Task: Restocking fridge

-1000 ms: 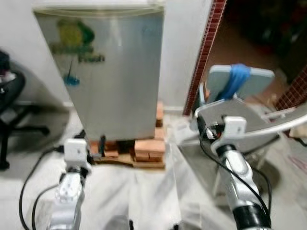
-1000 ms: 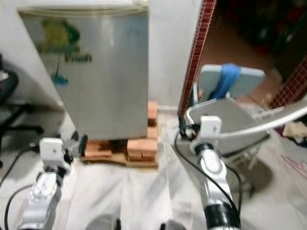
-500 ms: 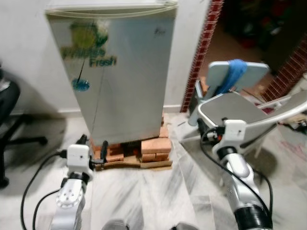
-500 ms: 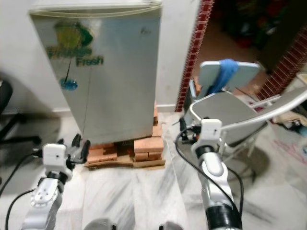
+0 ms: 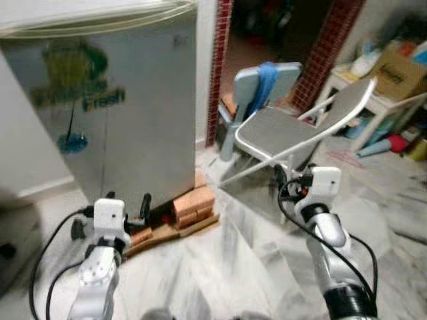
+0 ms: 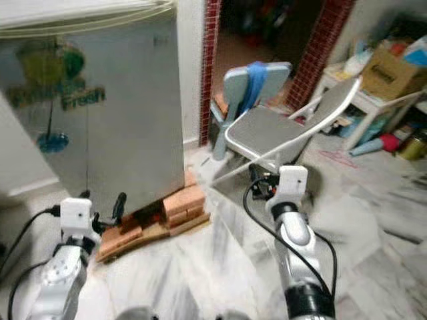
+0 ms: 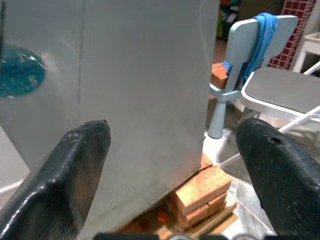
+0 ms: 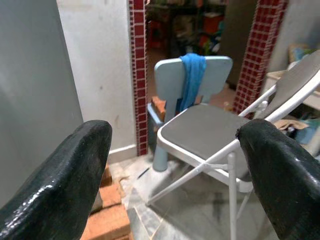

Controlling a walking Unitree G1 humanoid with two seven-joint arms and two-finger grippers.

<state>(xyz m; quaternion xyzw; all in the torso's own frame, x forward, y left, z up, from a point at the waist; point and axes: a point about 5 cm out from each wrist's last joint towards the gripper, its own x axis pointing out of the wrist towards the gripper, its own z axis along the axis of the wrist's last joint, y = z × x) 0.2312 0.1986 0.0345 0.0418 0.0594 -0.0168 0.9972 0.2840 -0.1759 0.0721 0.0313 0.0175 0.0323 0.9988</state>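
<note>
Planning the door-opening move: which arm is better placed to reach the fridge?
Probably the left. The left gripper, fingers open, hangs right before the closed fridge; the right gripper, also open, faces the folding chair.

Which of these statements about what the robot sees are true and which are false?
1. The fridge door is shut. True.
2. The fridge stands straight on the floor. False: it rests on bricks.
3. A blue cloth hangs over the small chair. True.
4. The left tool grips a bottle. False: its fingers are spread and hold nothing.
5. The right tool is open, facing the folding chair. True.
6. The folding chair carries groceries. False: its seat is bare.
</note>
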